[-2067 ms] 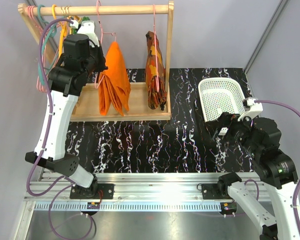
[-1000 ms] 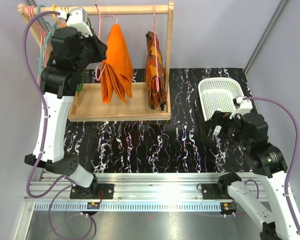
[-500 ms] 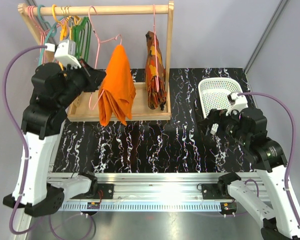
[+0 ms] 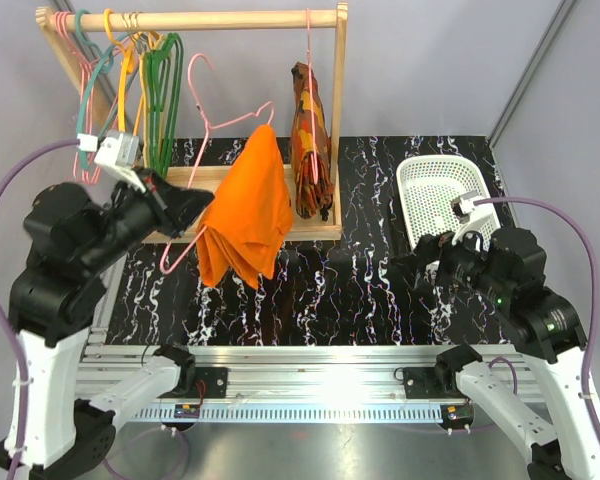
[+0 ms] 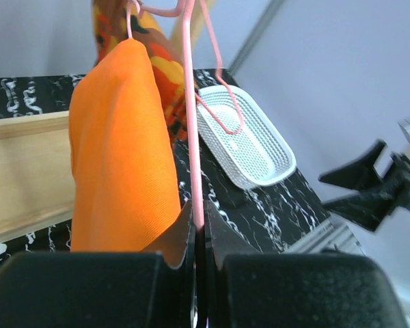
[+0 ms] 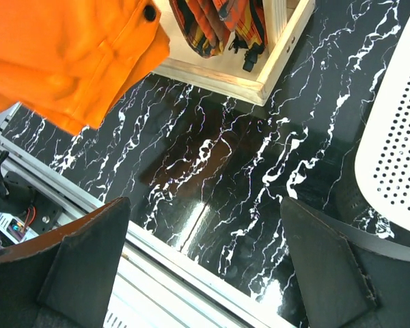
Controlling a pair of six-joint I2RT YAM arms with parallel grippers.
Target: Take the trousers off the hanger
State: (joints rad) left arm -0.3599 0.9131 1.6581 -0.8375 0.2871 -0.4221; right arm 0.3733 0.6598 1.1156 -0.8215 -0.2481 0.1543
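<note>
- left gripper (image 4: 194,200) is clamped shut on the pink wire hanger (image 5: 190,102), with the wire pinched right between the jaws
- the hanger sits tilted, hook clear of the wooden rack (image 4: 230,18) and not caught on anything
- orange trousers (image 4: 245,215) are draped over the hanger, dangling above the black marble table (image 4: 320,290) in front of the rack
- right gripper (image 6: 205,270) is spread wide and holding nothing, off to the right, well apart from the trousers
- white basket (image 4: 420,170) sits far right
- patterned garment (image 4: 310,140) hangs on the rack, just right of the trousers
</note>
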